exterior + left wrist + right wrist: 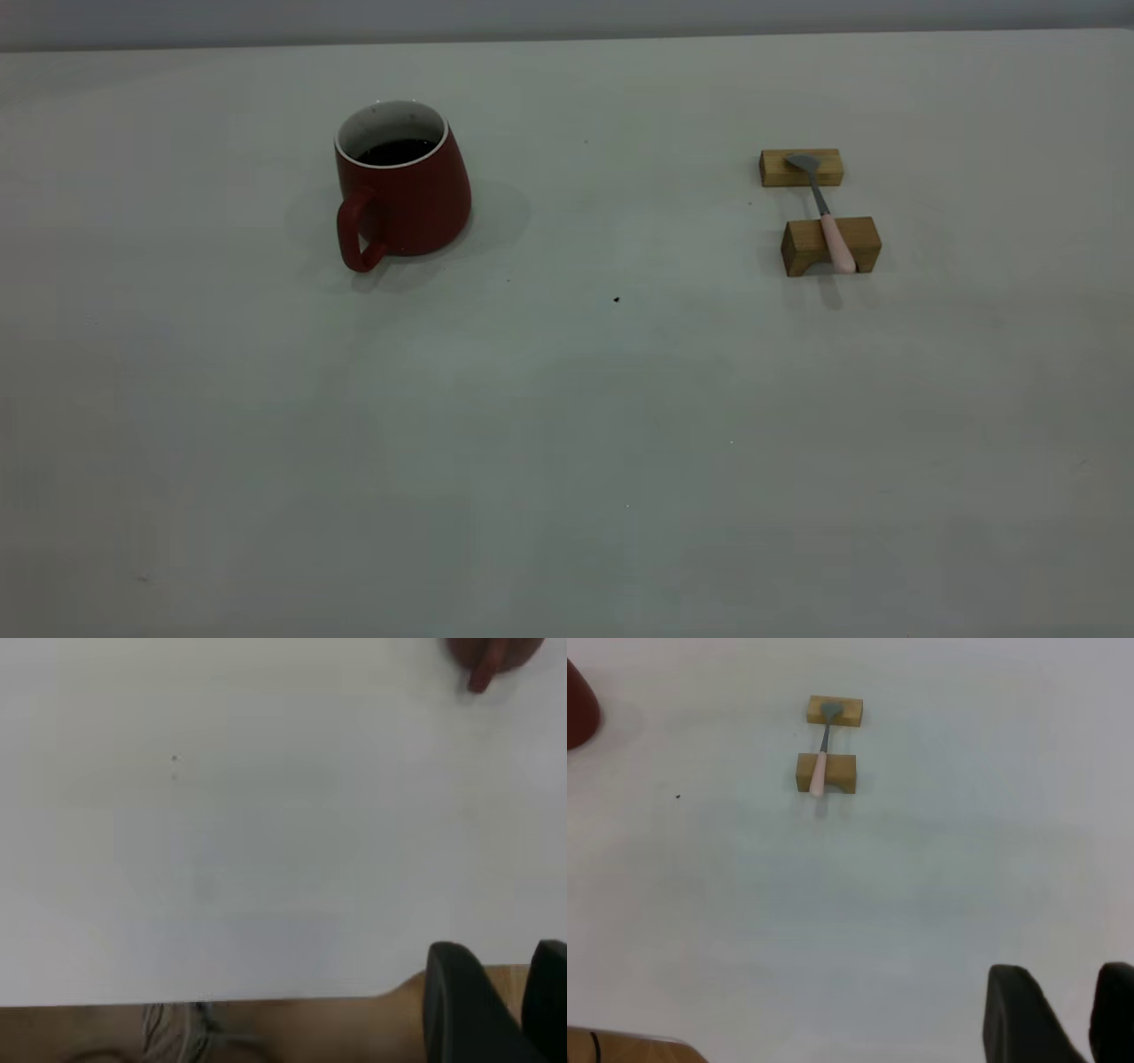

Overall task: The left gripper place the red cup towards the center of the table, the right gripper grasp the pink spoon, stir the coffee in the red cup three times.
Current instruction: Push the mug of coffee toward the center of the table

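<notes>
The red cup [403, 190] stands upright at the left of the table [567, 425], its handle toward the front, with dark coffee [396, 151] inside. The pink spoon [837, 241] lies at the right across two wooden blocks, bowl on the far one. Neither gripper shows in the exterior view. In the left wrist view my left gripper [499, 950] is open and empty over the table's near edge, with a bit of the cup [492, 657] far off. My right gripper [1063, 970] is open and empty, well short of the spoon [820, 773]; the cup's side [578, 695] shows at that view's border.
The spoon rests on a far block [780, 168] and a near notched block [802, 246]. A small dark speck [617, 299] lies mid-table. The table's edge [177, 999] and brown floor below it show in the left wrist view.
</notes>
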